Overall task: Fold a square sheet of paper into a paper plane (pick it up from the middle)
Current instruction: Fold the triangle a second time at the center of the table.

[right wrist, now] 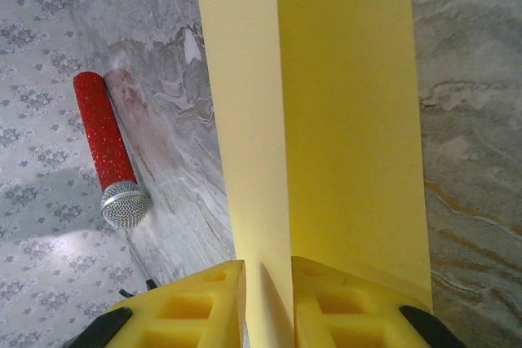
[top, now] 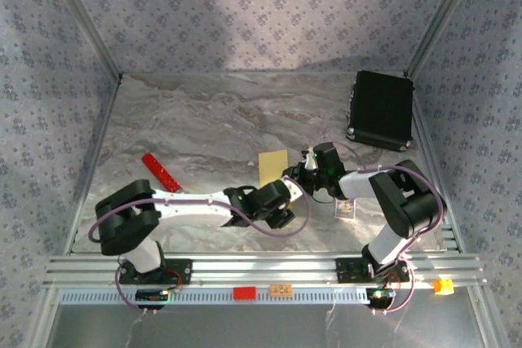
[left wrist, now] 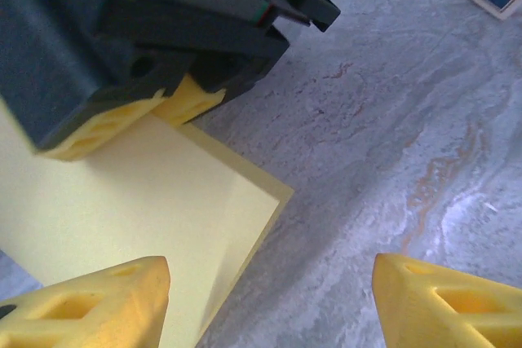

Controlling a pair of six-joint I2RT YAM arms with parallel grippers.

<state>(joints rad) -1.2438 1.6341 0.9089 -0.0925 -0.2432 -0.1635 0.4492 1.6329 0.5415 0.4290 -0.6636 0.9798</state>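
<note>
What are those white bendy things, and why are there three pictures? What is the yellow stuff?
The white bendy things are two robot arms, bolted to the near edge of a marble-patterned table. Each ends in a gripper, a hand with two yellow fingers.

One picture comes from a camera high above. The other two come from small cameras on the wrists, so you see each arm's own fingers up close.

The yellow stuff is the square sheet of paper, already folded over once. The right gripper is pinching its edge. The left gripper is open, with one finger over the paper and nothing held.

Also on the table: a sparkly red microphone, a black case at the far right, and a small printed card.
</note>
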